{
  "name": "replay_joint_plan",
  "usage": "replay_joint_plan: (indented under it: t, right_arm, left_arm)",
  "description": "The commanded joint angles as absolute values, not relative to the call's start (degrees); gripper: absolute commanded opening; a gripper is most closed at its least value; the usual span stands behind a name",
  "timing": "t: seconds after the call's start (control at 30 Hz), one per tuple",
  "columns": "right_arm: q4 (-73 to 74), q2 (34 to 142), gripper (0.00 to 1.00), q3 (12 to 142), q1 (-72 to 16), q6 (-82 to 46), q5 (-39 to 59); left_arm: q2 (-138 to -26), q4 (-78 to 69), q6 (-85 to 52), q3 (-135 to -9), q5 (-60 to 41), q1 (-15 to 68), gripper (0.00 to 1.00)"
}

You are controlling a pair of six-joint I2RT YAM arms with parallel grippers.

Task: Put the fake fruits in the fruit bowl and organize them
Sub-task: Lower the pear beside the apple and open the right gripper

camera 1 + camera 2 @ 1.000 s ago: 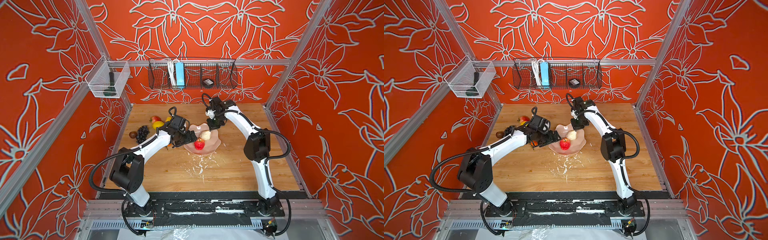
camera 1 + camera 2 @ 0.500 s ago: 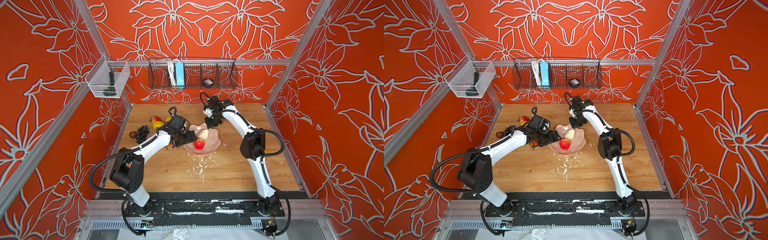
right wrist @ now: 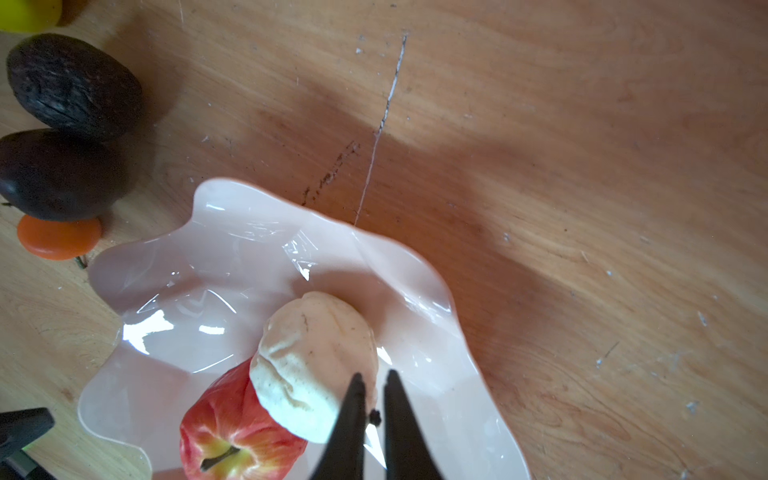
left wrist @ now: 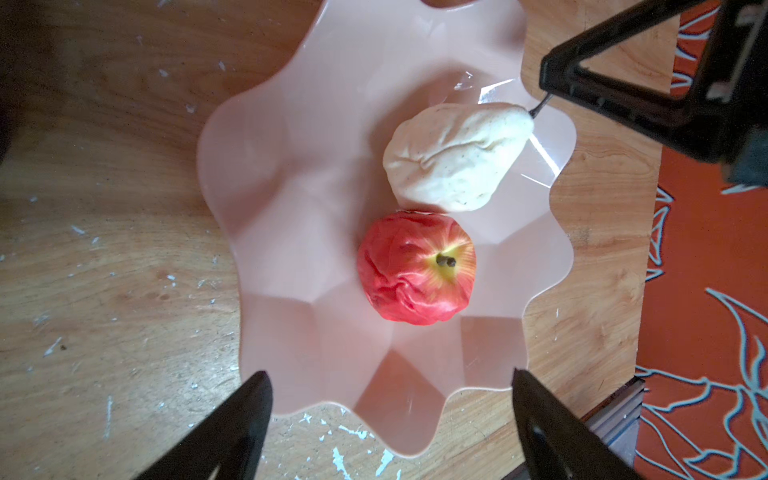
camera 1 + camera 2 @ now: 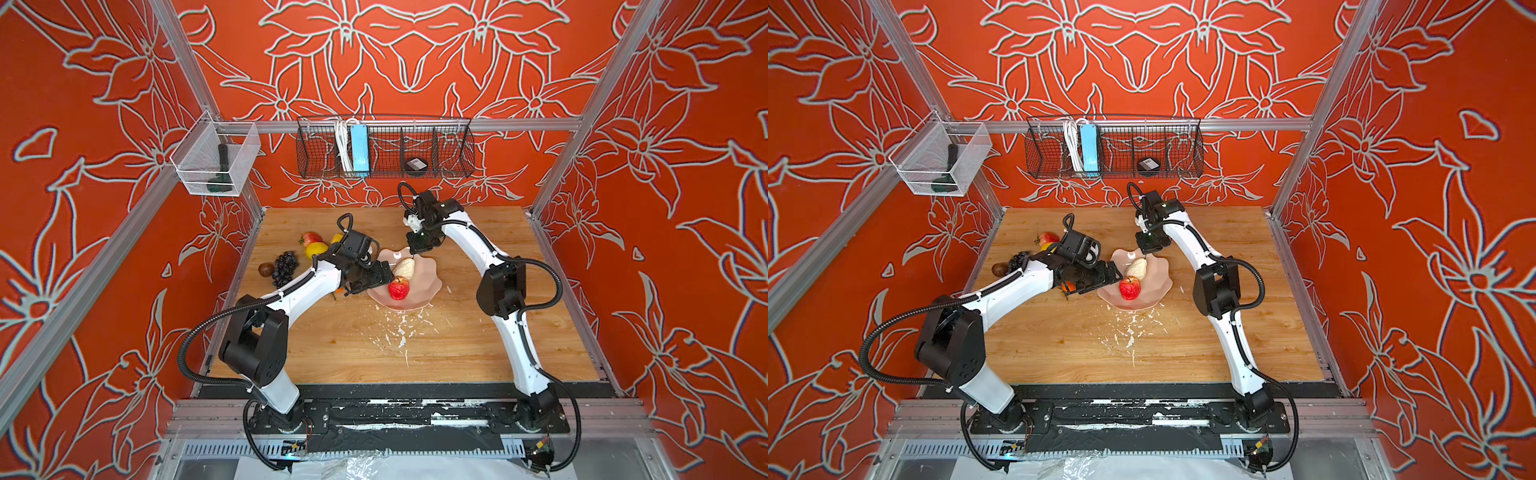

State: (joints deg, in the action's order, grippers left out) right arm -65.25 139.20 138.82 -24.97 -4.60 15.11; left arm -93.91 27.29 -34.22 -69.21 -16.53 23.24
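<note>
Top views, fruit bowl: in both top views you see a shallow, glossy pale pink dish with a wavy scalloped rim on the wood-grain surface, between the two claws.
Top views, left claw: spread wide at the bowl's rim, holding nothing; the red apple sits just past its tips.
Top views, right claw: points down over the rim, the pale pear just below its tips; its gap is too small to read here.
Top views, loose fruits: behind your left claw, outside the bowl, a knobbly black grape bunch and a smooth yellow lemon.
Left wrist, left claw: wide; its pointed black fingers straddle one lobe of the fruit bowl rim.
Left wrist, fruits: ahead of the tips, in the bowl, the wrinkled red apple touches the creased, speckled pale pear.
Right wrist, right claw: narrow, a slit between thin black fingers; the pear's dark stem tip sits in the slit, and you cannot tell whether it is pinched.
Right wrist, fruits: pale pear and red apple lie under the tips, in the fruit bowl; off to the claw's side, on the surface, two dark avocados and a flat orange piece.
</note>
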Motion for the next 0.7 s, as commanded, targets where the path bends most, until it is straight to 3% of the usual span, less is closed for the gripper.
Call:
replay_joint_plan:
  t: [0.0,0.13,0.33,0.67]
  right_arm:
    - [-65.0,140.5,0.19,141.1,-24.8,-3.9,15.7]
    - [-65.0,140.5,0.22,141.5,-24.9,-4.3,16.3]
    - [-65.0,139.8,0.44,141.7,-24.8,-5.1,15.6]
    - [-66.5,135.1,0.66,141.6,-24.9,-6.3,12.6]
  left_arm:
    - [-93.0,27.2,-33.6,-68.4,-15.9,23.0,0.9]
    - [-92.7,27.3,-33.7,-68.4,-15.5,23.0,0.9]
    - [-91.6,27.2,-33.9,-68.0,-14.7,22.9,0.9]
    - [-90.1,29.9,-34.4,-69.7,-13.7,21.4,0.9]
